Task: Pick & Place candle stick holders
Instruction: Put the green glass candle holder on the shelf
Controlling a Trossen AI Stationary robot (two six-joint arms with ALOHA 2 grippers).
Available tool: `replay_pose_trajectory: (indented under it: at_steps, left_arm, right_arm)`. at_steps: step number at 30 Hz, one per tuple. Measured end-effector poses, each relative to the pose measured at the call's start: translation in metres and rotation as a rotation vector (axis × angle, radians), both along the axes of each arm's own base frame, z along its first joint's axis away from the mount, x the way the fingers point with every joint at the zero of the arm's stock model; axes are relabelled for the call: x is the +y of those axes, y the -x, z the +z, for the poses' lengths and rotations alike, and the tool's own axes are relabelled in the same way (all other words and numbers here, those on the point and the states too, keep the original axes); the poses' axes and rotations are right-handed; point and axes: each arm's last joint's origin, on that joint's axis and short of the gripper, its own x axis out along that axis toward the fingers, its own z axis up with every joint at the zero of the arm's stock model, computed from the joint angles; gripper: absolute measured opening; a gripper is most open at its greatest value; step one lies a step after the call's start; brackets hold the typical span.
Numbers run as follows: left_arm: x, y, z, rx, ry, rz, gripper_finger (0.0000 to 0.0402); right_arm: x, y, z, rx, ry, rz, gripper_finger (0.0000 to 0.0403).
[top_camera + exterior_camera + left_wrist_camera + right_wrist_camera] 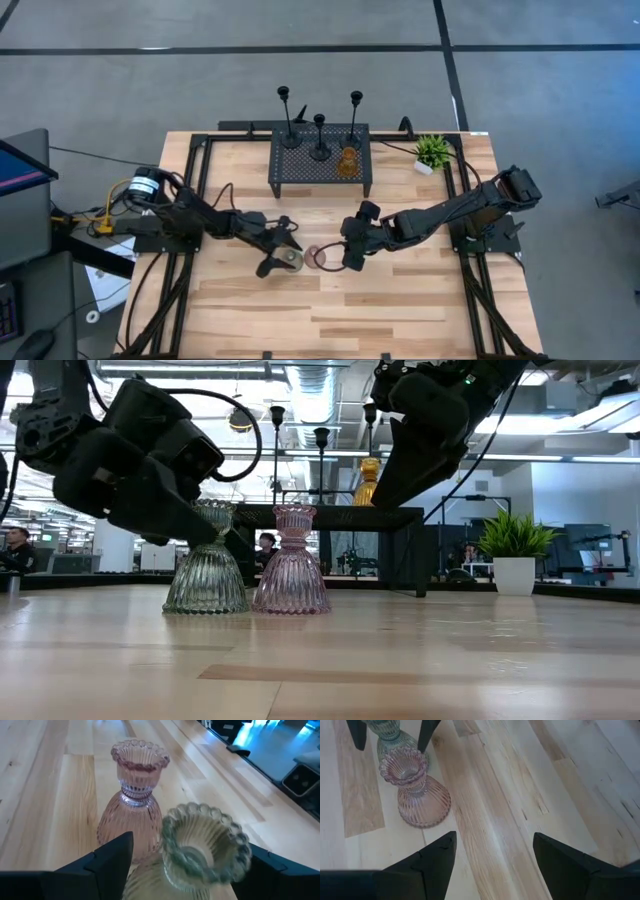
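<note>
A green glass candle stick holder (205, 845) stands upright on its base on the wooden table, with a pink one (132, 805) right beside it, also on its base. My left gripper (190, 840) is open. Its fingers stand on either side of the green holder's cup with a gap on each side, as the right wrist view also shows for the green holder (390, 740). In the high view the left gripper (283, 255) comes in from the table's left. My right gripper (350, 260) hangs open just right of the pink holder (317, 258), slanting down, with nothing between its fingers.
A black perforated rack (300, 172) stands at the far middle, carrying three black thin-stemmed holders (319, 135) and an amber holder (348, 162). A small potted plant (432, 152) sits at the far right. Bare wood (330, 315) lies along the near side.
</note>
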Motion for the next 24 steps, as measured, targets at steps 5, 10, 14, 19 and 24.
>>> replay_pose_trajectory:
  at_steps: [5,10,14,19,24]
  left_arm:
    - [-0.0004,-0.0025,0.0,0.013,0.029,0.007,0.0282]
    - [-0.0004,-0.0025,0.0001,0.012,0.029,0.007,0.0267]
    - [-0.0005,-0.0025,0.0001,0.012,0.029,0.006,0.0242]
    - [-0.0004,-0.0025,0.0001,0.013,0.029,0.007,0.0201]
    - [-0.0004,-0.0027,0.0011,0.005,0.03,0.007,0.0166]
  right_arm:
    - [0.0,0.0001,-0.0001,0.002,0.001,0.0,0.0255]
    - [0.0,0.0002,-0.0001,0.002,0.0,0.0,0.0255]
    - [0.0,0.0002,-0.0001,0.002,0.0,0.0,0.0255]
    - [0.0,0.0002,-0.0001,0.002,0.0,0.0,0.0255]
    - [0.0,0.0002,-0.0001,0.002,0.0,0.0,0.0255]
